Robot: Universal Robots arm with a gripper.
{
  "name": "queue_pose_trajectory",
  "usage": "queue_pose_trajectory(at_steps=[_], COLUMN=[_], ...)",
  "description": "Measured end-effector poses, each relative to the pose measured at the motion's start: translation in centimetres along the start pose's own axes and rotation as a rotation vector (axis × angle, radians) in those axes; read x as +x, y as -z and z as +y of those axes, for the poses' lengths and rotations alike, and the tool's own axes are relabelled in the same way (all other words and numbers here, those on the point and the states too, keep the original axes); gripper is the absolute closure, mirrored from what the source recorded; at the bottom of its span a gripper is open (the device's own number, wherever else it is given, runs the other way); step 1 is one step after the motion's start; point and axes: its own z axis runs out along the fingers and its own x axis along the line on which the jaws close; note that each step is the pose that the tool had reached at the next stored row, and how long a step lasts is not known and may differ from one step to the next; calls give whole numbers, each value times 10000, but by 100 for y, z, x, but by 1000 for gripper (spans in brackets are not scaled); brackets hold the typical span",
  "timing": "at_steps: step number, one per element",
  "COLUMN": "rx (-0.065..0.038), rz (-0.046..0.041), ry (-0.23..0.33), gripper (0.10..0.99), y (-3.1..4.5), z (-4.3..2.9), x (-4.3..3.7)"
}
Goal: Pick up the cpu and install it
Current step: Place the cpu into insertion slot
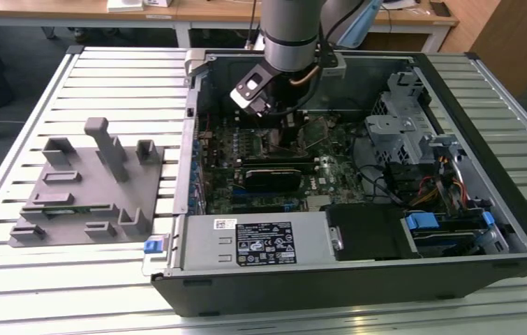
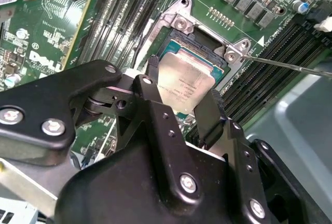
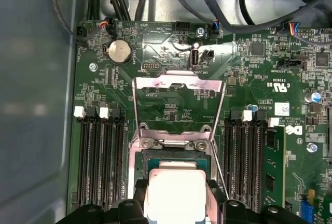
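In the exterior view, the hand [image 1: 290, 136] is being held low inside an open computer case [image 1: 486, 230], above its motherboard [image 1: 338, 174]. The case is lying on a slatted metal table [image 1: 105, 70], towards the edge at the exterior view's right. A grey fixture [image 1: 86, 188] is sitting near the opposite edge. Wooden desks [image 1: 207, 10] are standing behind.

In the second wrist view, the cpu [image 2: 187, 79] is being gripped between the two black fingers [image 2: 207, 112], which are closed onto its opposite edges directly over the open socket [image 2: 189, 41]. Whether it is resting in the socket cannot be told.

In the first wrist view, the socket's load plate [image 3: 179, 83] is standing raised, clear of the chip. By this, the chip is best carried level and square with the socket, without sideways sliding over the contacts, and let go only once flat.
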Motion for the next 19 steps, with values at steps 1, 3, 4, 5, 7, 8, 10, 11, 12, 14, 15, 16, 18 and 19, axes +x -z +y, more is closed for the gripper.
queue_pose_trajectory(at_steps=[1, 3, 4, 5, 7, 8, 10, 11, 12, 14, 15, 16, 18, 19], rx=[0, -1, -2, -2, -2, -1, -2, -2, -2, -2, -2, -1, 0, 1], rz=[-4, -5, -5, -5, -5, -4, -4, -4, -4, -4, -4, -6, -5, -7], ry=[-45, -71, -72, -71, -73, -72, -71, -70, -71, -72, -72, -73, -72, -73], gripper=[561, 561, 561, 561, 561, 561, 561, 561, 561, 561, 561, 561, 561, 561], y=[-8, -24, -32, -39, -49, -54, -64, -68, -73, -83, -88, -93, -101, -105], z=[0, -1, -1, -2, -8, -12, -14, -14, -15, -16, -16, -16, -17, -17], x=[5, 11, 13, 14, 15, 15, 15, 16, 16, 18, 20, 22, 27, 31])
